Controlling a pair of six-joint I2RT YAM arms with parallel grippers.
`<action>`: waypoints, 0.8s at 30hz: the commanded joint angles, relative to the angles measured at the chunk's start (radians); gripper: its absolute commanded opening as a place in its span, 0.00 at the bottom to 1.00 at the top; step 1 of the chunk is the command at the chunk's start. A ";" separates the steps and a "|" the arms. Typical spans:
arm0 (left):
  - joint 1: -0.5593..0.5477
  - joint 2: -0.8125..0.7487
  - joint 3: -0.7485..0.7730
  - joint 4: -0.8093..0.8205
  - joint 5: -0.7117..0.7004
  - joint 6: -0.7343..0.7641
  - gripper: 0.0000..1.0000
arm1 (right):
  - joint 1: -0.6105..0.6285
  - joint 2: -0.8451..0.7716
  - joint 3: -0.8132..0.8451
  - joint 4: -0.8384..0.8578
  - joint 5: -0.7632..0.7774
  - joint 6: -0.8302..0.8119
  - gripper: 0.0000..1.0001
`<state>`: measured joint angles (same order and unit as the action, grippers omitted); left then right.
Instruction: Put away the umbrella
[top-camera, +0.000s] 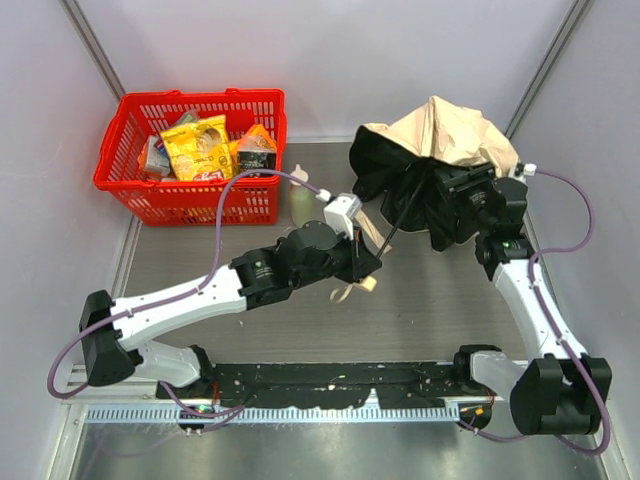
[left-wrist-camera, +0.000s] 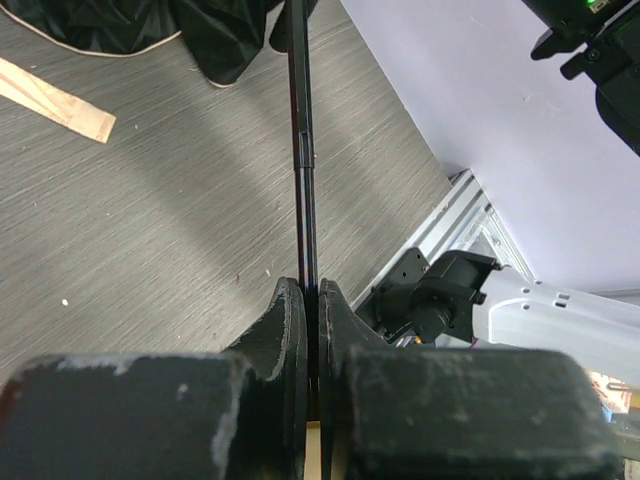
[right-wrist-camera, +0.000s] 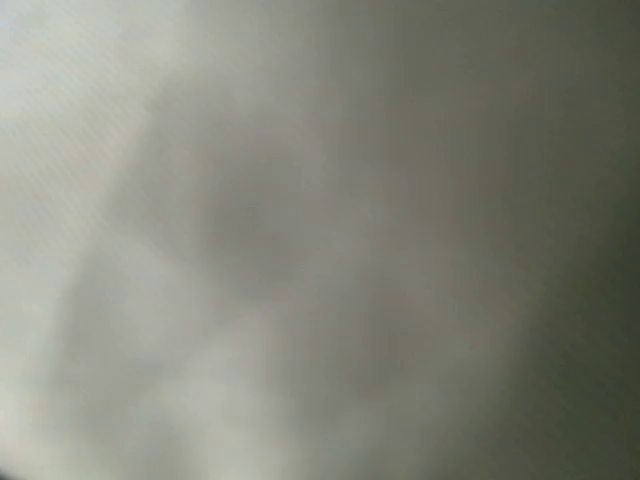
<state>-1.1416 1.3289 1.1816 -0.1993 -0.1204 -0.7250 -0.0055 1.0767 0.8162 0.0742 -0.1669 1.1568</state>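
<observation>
The umbrella (top-camera: 440, 135) lies half open at the back right, beige outside and black inside. Its thin black shaft (top-camera: 400, 215) slants down to my left gripper (top-camera: 372, 262), which is shut on it. In the left wrist view the shaft (left-wrist-camera: 302, 150) runs straight up from between the closed fingers (left-wrist-camera: 285, 320). The pale handle and cord loop (top-camera: 352, 290) hang just below that gripper. My right gripper (top-camera: 470, 195) is pushed into the black folds of the canopy, its fingertips hidden. The right wrist view shows only blurred pale fabric.
A red basket (top-camera: 120, 150) with snack packets (top-camera: 200, 145) stands at the back left. A pale green squeeze bottle (top-camera: 300, 195) stands beside it. A beige strap (left-wrist-camera: 55, 100) lies on the grey table. White walls close in on both sides.
</observation>
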 joint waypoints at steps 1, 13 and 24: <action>-0.012 -0.028 0.058 0.126 -0.027 0.038 0.00 | 0.006 -0.099 -0.015 0.104 0.044 0.015 0.56; 0.005 -0.051 -0.025 0.398 0.154 -0.155 0.00 | 0.006 -0.086 -0.118 0.375 0.024 0.259 0.60; 0.005 -0.051 -0.112 0.554 0.202 -0.281 0.00 | 0.006 -0.047 -0.230 0.660 0.125 0.405 0.57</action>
<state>-1.1370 1.3273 1.0744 0.0978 0.0544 -0.9825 -0.0010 1.0149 0.5995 0.5503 -0.1009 1.4979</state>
